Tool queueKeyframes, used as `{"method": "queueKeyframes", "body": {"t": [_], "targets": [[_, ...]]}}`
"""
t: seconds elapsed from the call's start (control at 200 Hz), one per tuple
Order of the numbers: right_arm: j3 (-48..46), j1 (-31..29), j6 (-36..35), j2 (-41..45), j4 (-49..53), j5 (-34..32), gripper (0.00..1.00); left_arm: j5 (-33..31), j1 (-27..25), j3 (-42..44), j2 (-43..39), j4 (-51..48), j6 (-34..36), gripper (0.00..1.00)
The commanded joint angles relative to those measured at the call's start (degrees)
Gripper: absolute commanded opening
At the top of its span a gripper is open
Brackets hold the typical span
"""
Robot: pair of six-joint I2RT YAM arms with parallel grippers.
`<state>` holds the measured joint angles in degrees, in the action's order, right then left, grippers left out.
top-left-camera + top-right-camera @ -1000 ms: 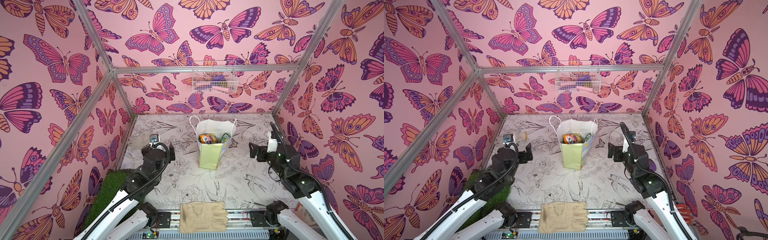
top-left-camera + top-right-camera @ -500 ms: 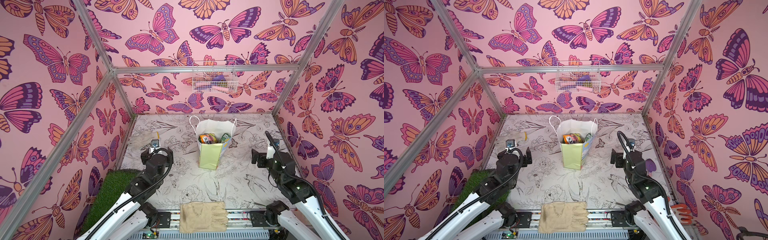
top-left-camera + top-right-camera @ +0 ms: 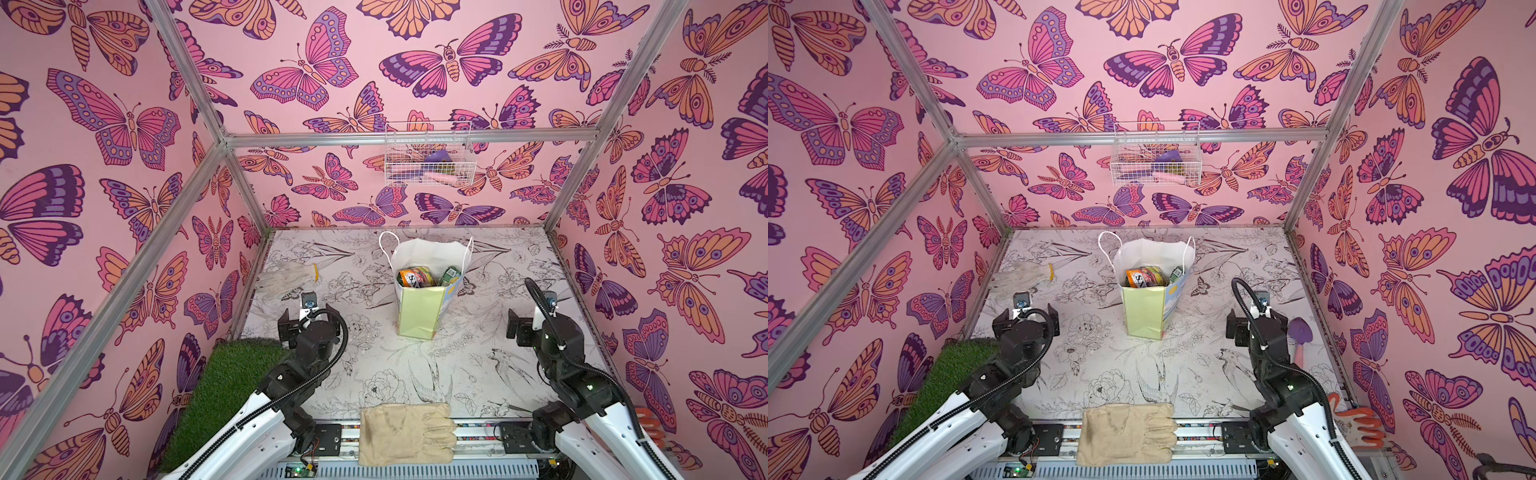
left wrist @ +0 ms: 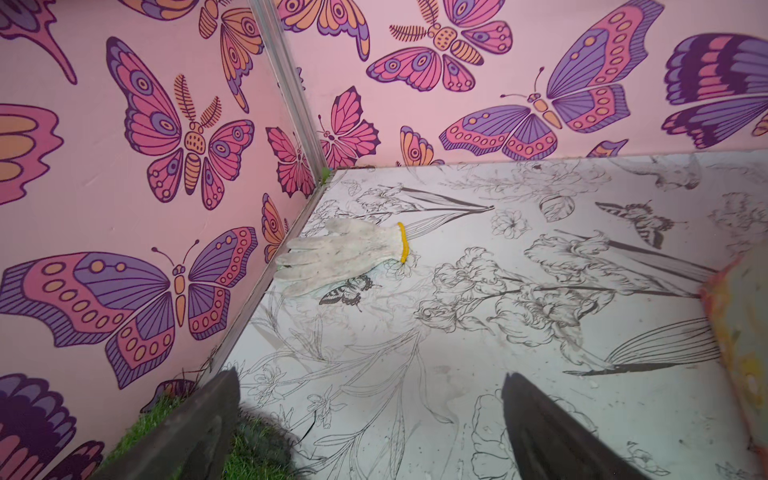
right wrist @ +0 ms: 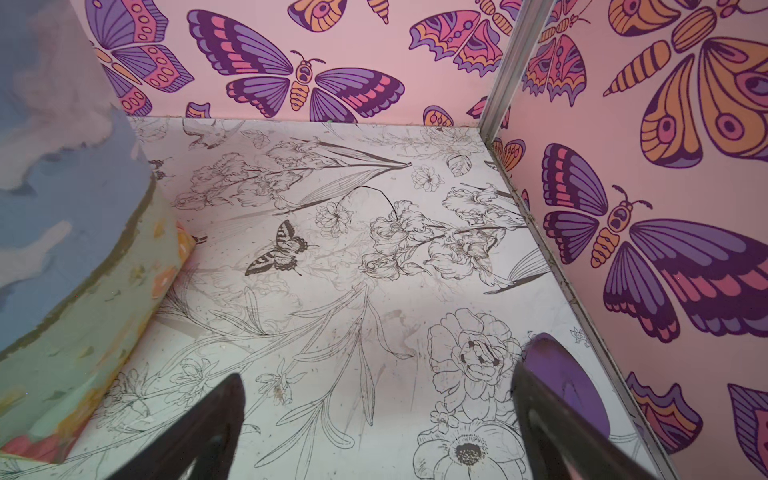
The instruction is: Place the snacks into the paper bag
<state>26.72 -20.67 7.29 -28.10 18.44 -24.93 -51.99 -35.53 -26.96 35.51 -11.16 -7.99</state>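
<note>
The left gripper [image 4: 370, 376] has its jaws spread wide with nothing between them. One finger is over the edge of the grass [image 3: 216, 390], the other over bare table [image 3: 415, 374]. The right gripper [image 5: 378, 374] is likewise wide apart and empty, with printed table surface showing between its fingers. In both top views the two grippers hang low on either side of the bag [image 3: 419, 307], well apart from it.

The bag stands upright near the middle of the table, towards the back wall, with its mouth open and a pale green panel facing the camera. Its cord handles rise above the rim. The snacks [image 3: 415, 277] sit inside, showing at the mouth: an orange-and-green packet and, just beside it, a green one. Anything deeper in the bag is hidden.

A white glove [image 4: 340, 257] with a yellow cuff lies flat at the back left, against the wall. The grass occupies the front left corner. A purple trowel [image 3: 1300, 332] lies by the right wall, just beside the right gripper. A beige glove [image 3: 405, 432] lies across the front rail between the arm bases. An orange glove [image 3: 1358, 424] lies at the front right, outside the frame. A wire basket [image 3: 428, 166] hangs on the back wall above the bag. Its contents are purple and pink, but too small to identify.
</note>
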Motion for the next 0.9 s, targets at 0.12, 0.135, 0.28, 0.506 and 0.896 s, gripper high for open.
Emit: {"method": "queueKeyframes", "body": {"t": [0.12,0.135,0.28,0.506,0.896], "targets": [[-4.2,0.3,-0.3,3.4,-4.9,-3.0,0.99,-0.3,0.7,4.6,-0.3,5.1,3.6,1.00],[-4.3,0.3,-0.3,3.5,-4.6,-3.3,0.99,-0.2,0.7,4.8,-0.1,5.3,3.9,1.00],[-5.9,0.2,0.7,3.1,-2.4,-4.0,0.99,-0.3,0.7,6.3,1.3,6.5,4.6,1.00],[-9.4,0.2,0.8,5.7,-5.8,-8.0,0.99,-2.1,0.7,11.2,3.8,11.1,5.8,1.00],[-13.8,0.0,0.5,9.3,-4.8,-6.3,0.99,-3.3,0.4,14.1,2.4,9.7,1.9,1.00]]}}
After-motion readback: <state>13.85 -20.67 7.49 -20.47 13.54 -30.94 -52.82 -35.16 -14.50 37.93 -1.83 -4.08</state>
